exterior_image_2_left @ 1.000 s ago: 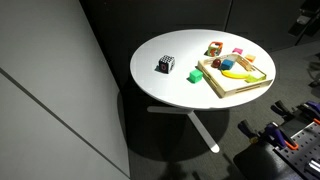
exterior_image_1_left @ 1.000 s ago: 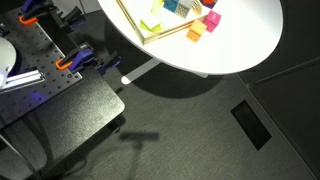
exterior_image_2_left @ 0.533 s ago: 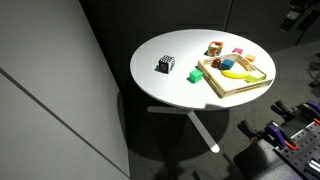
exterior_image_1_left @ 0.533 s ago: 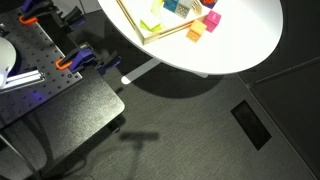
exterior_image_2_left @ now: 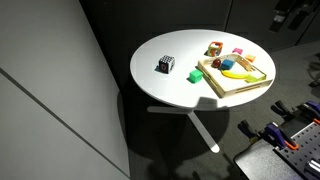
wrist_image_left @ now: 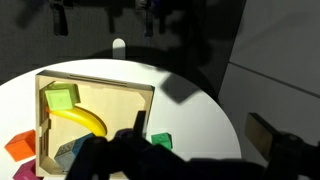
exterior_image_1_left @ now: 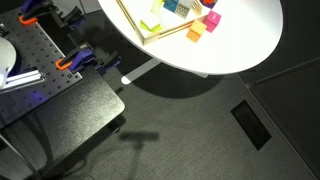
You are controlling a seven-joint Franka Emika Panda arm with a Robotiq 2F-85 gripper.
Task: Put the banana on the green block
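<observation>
A yellow curved banana (wrist_image_left: 86, 121) lies in the wooden tray (wrist_image_left: 100, 82) on the round white table; it also shows in an exterior view (exterior_image_2_left: 236, 73). A green block (wrist_image_left: 161, 141) sits on the table just outside the tray's right edge. My gripper (wrist_image_left: 200, 130) hangs high above the table's edge, its dark fingers spread apart with nothing between them. In an exterior view it is a dark shape (exterior_image_2_left: 290, 14) beyond the table's far right. It is well away from the banana and the green block.
A pale yellow-green square block (wrist_image_left: 62, 98) and a grey piece (wrist_image_left: 70, 151) are in the tray, and an orange block (wrist_image_left: 20, 146) sits by it. A black-and-white checkered cube (exterior_image_2_left: 166, 65) stands on the table's left part. Pink (exterior_image_2_left: 238, 51) and yellow (exterior_image_1_left: 195, 33) blocks lie near the tray.
In the exterior view the gripper has moved left from the frame's right edge, toward the table. The toys have not moved.
</observation>
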